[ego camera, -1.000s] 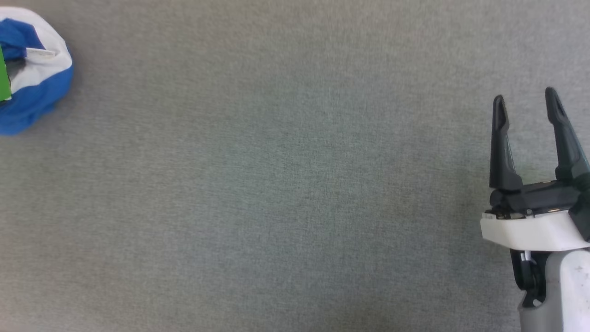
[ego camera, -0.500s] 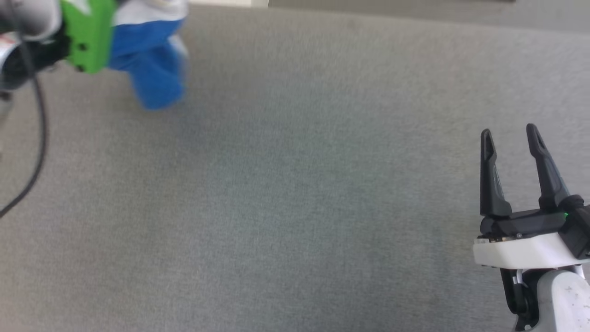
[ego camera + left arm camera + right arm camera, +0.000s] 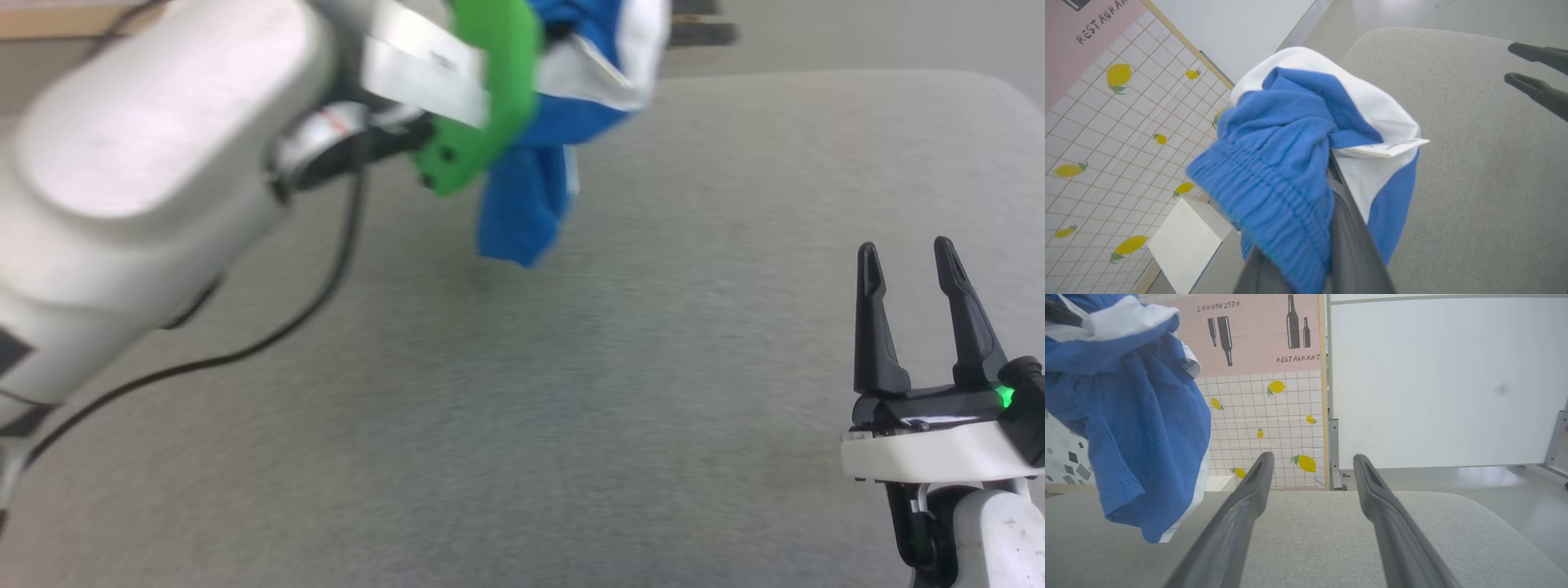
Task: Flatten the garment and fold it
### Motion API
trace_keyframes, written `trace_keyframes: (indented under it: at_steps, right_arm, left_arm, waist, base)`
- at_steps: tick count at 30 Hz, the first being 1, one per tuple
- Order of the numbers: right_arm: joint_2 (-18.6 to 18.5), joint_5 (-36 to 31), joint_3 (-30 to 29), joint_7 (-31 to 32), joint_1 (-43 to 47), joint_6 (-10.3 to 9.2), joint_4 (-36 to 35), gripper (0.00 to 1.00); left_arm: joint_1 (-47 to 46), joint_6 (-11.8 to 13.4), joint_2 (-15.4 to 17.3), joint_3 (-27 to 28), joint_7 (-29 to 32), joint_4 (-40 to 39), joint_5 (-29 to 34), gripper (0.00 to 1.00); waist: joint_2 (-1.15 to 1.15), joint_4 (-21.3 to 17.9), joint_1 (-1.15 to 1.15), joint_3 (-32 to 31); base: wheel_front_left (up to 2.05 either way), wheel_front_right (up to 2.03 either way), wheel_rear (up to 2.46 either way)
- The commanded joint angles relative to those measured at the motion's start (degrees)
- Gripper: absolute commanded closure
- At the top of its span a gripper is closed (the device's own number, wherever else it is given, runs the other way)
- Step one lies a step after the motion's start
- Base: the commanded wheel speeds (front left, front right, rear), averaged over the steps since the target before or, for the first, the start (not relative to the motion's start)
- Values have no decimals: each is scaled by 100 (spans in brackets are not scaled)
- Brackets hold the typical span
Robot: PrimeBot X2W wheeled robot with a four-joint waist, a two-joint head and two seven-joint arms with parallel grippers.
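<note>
Head view: the left gripper (image 3: 522,82), upper centre, is clamped on the small bright blue soft-fabric garment with white side stripes (image 3: 531,204). The garment hangs bunched above the grey fabric-covered table (image 3: 571,408). The right gripper (image 3: 906,253), lower right, stands wide open and empty.
Left wrist view: the gathered waistband (image 3: 1265,192) and white tag (image 3: 1388,148) drape over the dark fingers (image 3: 1347,237) at frame centre.
Right wrist view: the garment hangs at upper left, apart from the open jaws.

Pale left forearm (image 3: 147,163) with green wrist bracket (image 3: 490,90) and black cable (image 3: 326,269); right tool (image 3: 904,247) dark-fingered on white base
</note>
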Motion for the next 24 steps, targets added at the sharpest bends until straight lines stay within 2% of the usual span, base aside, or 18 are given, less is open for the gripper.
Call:
trace_keyframes:
  at_steps: [1, 6, 12, 19, 24]
  right_arm:
    - [-3, 49, 24, -28, 65, -10, 21, 0]
    - [-3, 136, 2, -28, 52, -10, 12, 0]
    - [-3, 175, 18, -28, -29, -10, -14, 0]
    - [-3, 202, -3, -28, -26, -10, -4, 0]
    - [-3, 172, 18, -28, -6, -10, 20, 0]
  left_arm:
    - [-92, -13, -96, -69, -125, 31, -72, 100]
    - [258, -13, -426, -314, -449, 199, -174, 100]
    - [1377, -13, -569, -380, -387, 436, -29, 100]
    - [2746, -13, -358, -382, -215, 639, 320, 100]
    - [3354, -13, -243, -383, -128, 821, 443, 100]
  waist:
    - [-1, -741, 1, -19]
    - [-1, -1065, 1, 79]
    - [-1, -1238, 1, 236]
    - [-1, -1257, 1, 337]
    - [-1, -1142, 1, 331]
  base:
    - [0, 0, 0]
    - [0, 0, 0]
    - [0, 0, 0]
    - [0, 0, 0]
    - [0, 0, 0]
